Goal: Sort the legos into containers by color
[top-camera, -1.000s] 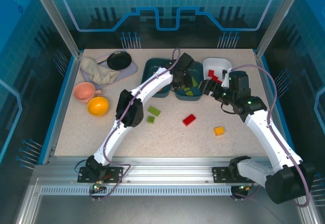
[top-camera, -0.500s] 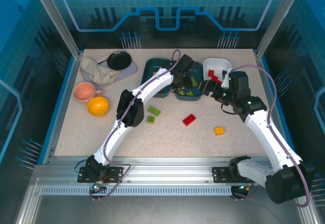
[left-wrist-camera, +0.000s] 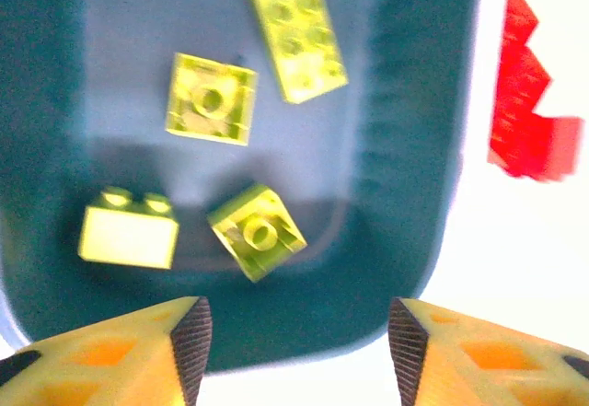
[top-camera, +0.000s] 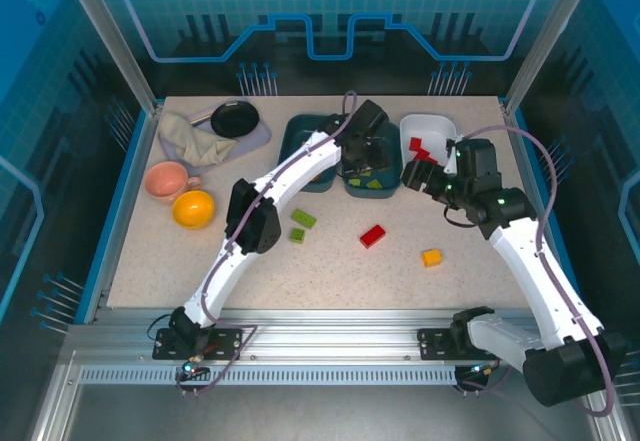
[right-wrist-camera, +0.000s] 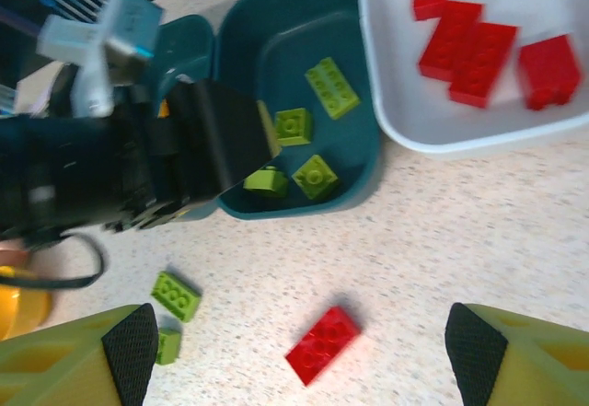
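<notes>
L gripper (left-wrist-camera: 294,337) is over the right-hand dark teal rounded plastic tray (left-wrist-camera: 414,194), fingers apart, nothing btwn them. That tray holds 4 small lime-green studded plastic bricks (left-wrist-camera: 210,98): one long, two small squares, one lying on its side.

R gripper (top-camera: 414,173) hangs just beside that tray's right side, near the front of the white rounded plastic tray (right-wrist-camera: 396,84). Jaws spread wide, empty. White tray has 4 red studded bricks (right-wrist-camera: 481,63), bunched tog.

Second dark teal tray (top-camera: 300,141) sits right beside the first, on its left. Contents mostly hidden by L arm, can't tell.

Loose on the speckled tabletop (top-camera: 200,271):
- red brick (top-camera: 372,236) mid-table
- orange-yellow brick (top-camera: 431,257) right of it, apart
- long green brick (top-camera: 303,219) w/ a smaller green brick (top-camera: 297,235) just beside it, left of the red one
</notes>
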You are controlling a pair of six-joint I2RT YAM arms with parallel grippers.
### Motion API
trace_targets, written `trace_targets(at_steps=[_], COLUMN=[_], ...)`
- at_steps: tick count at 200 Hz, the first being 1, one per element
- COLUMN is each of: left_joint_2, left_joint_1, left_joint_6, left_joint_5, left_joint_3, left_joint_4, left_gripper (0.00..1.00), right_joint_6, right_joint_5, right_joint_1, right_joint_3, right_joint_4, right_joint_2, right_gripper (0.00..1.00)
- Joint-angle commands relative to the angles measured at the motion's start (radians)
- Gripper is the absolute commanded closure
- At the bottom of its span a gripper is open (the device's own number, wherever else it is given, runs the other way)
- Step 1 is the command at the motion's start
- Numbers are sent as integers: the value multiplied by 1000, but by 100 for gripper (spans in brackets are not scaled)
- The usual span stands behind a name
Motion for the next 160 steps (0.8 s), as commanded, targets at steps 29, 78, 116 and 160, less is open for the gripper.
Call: trace_targets(at_steps=[29,78,116,160], left_joint_2=[-64,26,102,184], left_joint_1=[-185,-307,-350,-376], left_joint_6=[267,397,417,424], left_joint_5=[134,130,57,5], left_joint_3=[-83,-80,-53,-32], left_joint_4=[24,81,110,113], left_gripper=[25,19,16,17], right_joint_6=[-35,-47,-7,42], right_joint_5=[112,55,0,-22], right_joint_1=[-16,-16,-16,-16], right_joint_3=[82,109,143,146], right_joint_4=[-255,-327,-365,-405], right_joint_2=[-181,-381,-461,-511], right_gripper=[16,14,12,11])
